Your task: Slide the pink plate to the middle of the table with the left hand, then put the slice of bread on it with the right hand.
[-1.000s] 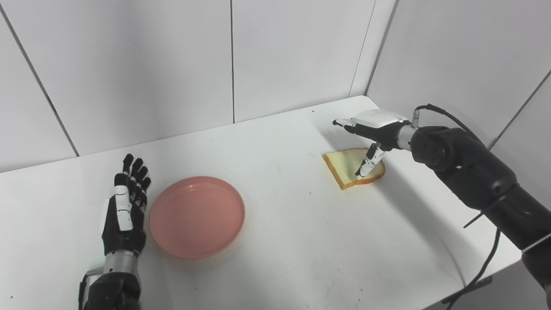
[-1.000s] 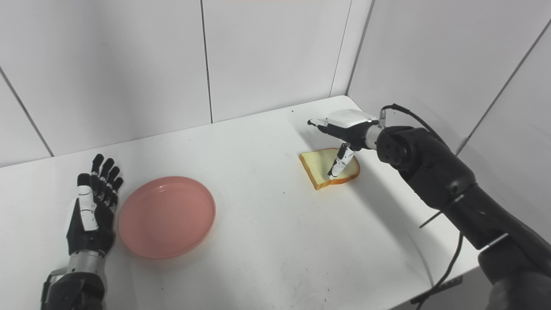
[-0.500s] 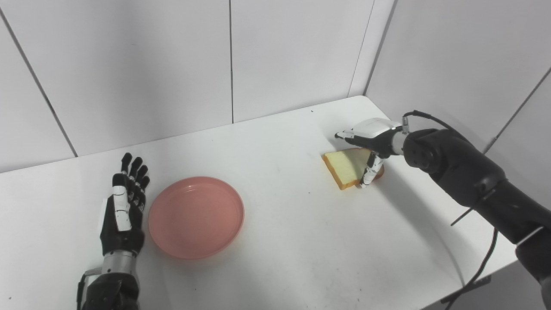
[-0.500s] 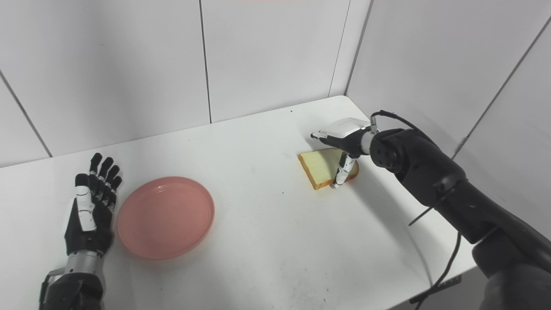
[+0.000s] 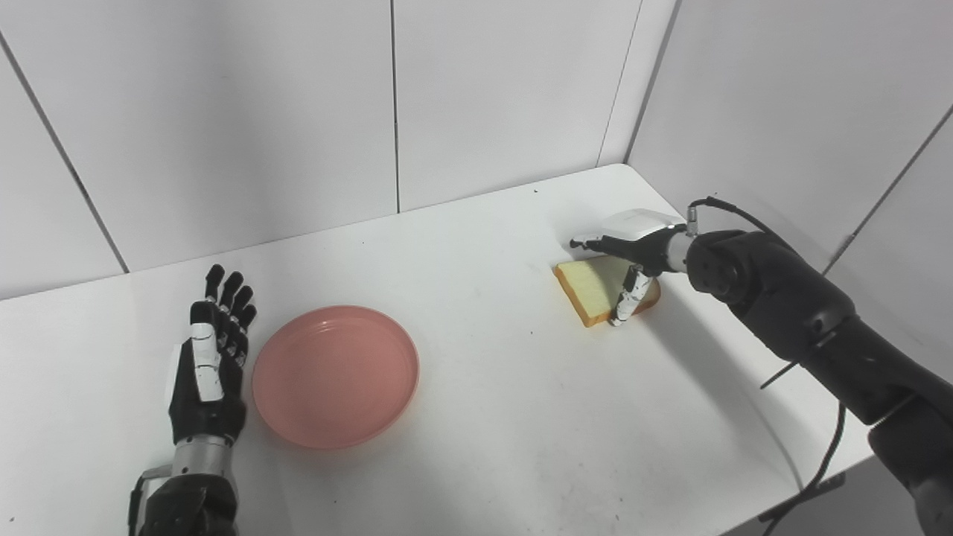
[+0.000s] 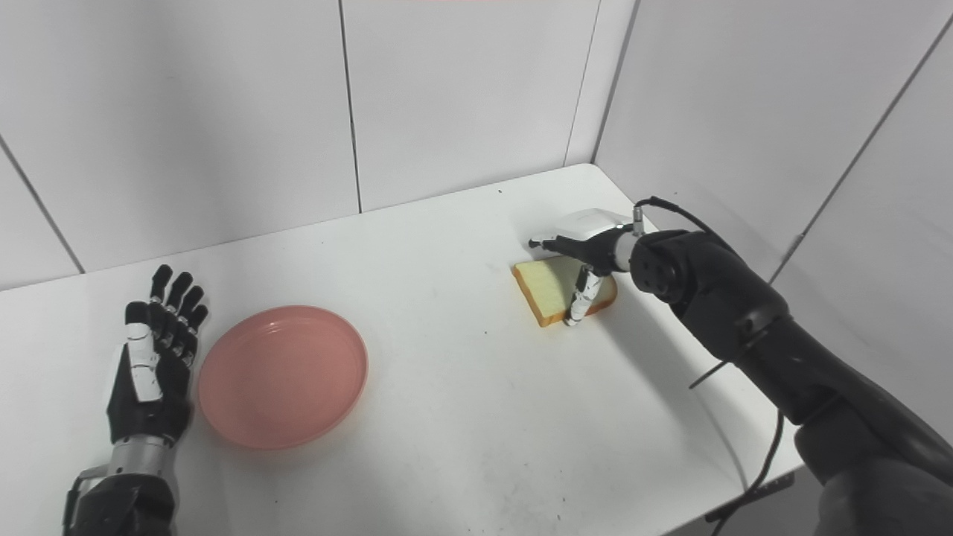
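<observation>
**Right hand spread over the bread, left hand flat beside the plate**

The right hand (image 5: 629, 249) hangs directly above the slice of bread (image 5: 592, 286), palm facing down. Its fingers (image 5: 588, 241) reach out past the far edge of the slice, while the thumb (image 5: 624, 301) points down and its tip meets the near edge of the bread close to the desk (image 5: 521, 417). Fingers and thumb stand apart, with the bread below and between them; the slice looks tipped up a little on the side under the palm, though whether the hand really has a hold on it cannot be told from either view.

The left hand (image 6: 153, 350) lies well away on the other side of the desk, fingers stretched out straight and close side by side, gripping nothing. The pink plate (image 6: 283, 376) sits just beside it, on the thumb side, its rim next to the hand; contact cannot be made out. The plate rests flat on the desk with nothing on it, well apart from the bread and the right hand.

A dark cable (image 5: 811, 476) loops below the right forearm near the desk's edge.
</observation>
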Robot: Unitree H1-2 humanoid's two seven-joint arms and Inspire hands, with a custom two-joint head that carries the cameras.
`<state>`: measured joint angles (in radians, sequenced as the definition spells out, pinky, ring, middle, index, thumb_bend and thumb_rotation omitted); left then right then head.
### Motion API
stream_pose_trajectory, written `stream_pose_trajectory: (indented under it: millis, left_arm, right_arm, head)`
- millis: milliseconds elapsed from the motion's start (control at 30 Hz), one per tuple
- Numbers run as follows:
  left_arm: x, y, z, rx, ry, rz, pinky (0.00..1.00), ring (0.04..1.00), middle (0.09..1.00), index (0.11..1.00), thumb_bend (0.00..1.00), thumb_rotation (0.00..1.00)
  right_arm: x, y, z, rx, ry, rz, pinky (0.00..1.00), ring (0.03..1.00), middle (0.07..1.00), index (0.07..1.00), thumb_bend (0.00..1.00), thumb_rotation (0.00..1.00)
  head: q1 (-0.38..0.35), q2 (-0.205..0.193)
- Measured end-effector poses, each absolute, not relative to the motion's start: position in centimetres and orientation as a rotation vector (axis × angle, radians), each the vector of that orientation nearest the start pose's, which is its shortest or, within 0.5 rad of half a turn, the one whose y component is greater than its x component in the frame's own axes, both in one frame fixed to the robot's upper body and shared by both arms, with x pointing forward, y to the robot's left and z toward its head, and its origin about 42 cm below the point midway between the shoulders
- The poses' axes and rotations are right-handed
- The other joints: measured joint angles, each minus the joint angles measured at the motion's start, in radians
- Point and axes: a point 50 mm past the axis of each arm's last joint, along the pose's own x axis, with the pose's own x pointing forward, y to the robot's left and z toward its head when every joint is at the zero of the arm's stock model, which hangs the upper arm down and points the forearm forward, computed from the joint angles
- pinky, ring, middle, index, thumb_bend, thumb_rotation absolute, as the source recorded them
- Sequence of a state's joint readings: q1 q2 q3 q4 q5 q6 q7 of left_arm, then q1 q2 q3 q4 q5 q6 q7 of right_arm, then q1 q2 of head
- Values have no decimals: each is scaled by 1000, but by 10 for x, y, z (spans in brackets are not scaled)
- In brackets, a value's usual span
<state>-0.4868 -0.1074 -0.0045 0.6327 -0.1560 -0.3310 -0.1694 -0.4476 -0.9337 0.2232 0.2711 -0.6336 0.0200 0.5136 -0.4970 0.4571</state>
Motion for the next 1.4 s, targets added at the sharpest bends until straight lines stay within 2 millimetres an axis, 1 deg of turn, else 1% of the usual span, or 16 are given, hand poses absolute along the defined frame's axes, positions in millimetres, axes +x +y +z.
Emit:
stream_pose_trajectory:
  millis: [33,67,100,233,367,633,833,933,1000,1133,1167,1200,1267,1333,1367,1400]
  left_arm:
    - [418,111,114,-219,-168,-298,999,995,996,990,787,995]
    - [418,111,114,-219,-169,-297,1000,995,994,987,795,991]
    - [418,111,114,-220,-169,-297,1000,994,992,982,804,990]
    - [414,113,115,-221,-159,-290,1000,995,996,988,802,989]
    - [414,114,114,-221,-154,-291,1000,996,997,990,801,990]
    - [412,112,115,-218,-158,-294,999,990,996,997,800,988]
    - [407,111,117,-219,-166,-297,990,981,991,994,793,987]
    - [406,108,118,-210,-167,-303,997,970,980,982,778,997]
    - [405,108,117,-203,-157,-296,1000,969,977,977,768,1000]
    - [402,103,118,-191,-141,-288,1000,980,987,985,737,1000]
    - [401,101,118,-193,-139,-284,1000,984,990,988,727,1000]
    - [400,99,117,-194,-135,-282,1000,988,994,990,713,1000]
    - [398,93,117,-194,-126,-281,1000,997,1000,999,700,1000]
    - [395,90,117,-175,-120,-278,1000,999,1000,1000,704,1000]
    - [395,89,117,-173,-118,-278,1000,1000,1000,1000,722,1000]
    - [394,89,117,-175,-118,-276,1000,1000,1000,1000,725,1000]
  right_arm:
    - [392,-469,261,-1564,321,323,585,662,715,753,865,109]
    - [392,-469,261,-1561,309,319,517,581,650,686,827,91]
    - [392,-470,262,-1559,301,318,453,512,556,585,676,44]
    - [392,-473,258,-1550,230,282,372,437,497,488,543,3]
    - [392,-471,261,-1548,176,254,356,426,487,486,531,0]
    - [392,-453,271,-1570,83,270,311,382,457,504,530,0]
    - [391,-426,285,-1576,-87,301,325,392,463,499,529,0]
    - [392,-411,295,-1569,-157,313,315,382,455,507,528,0]
    - [392,-395,305,-1559,-225,323,317,381,455,509,529,0]
    - [395,-368,318,-1523,-310,360,334,387,464,500,531,0]
    - [397,-361,320,-1509,-334,361,334,389,463,499,531,0]
    - [398,-355,322,-1501,-353,361,330,389,459,502,531,0]
    - [399,-342,325,-1493,-394,365,309,374,453,505,531,0]
    - [402,-324,325,-1467,-440,382,301,368,453,507,531,0]
    - [402,-313,324,-1450,-464,397,294,361,452,506,531,0]
    - [402,-307,323,-1441,-475,404,289,358,451,506,531,0]
  head:
    - [2,-2]
    - [5,0]
    - [6,0]
    - [6,2]
    - [14,6]
    - [41,15]
    - [57,18]
    - [93,31]
    - [97,32]
    - [172,55]
    - [214,64]
    - [215,64]
    - [296,69]
    - [302,71]
    - [354,74]
    - [354,74]
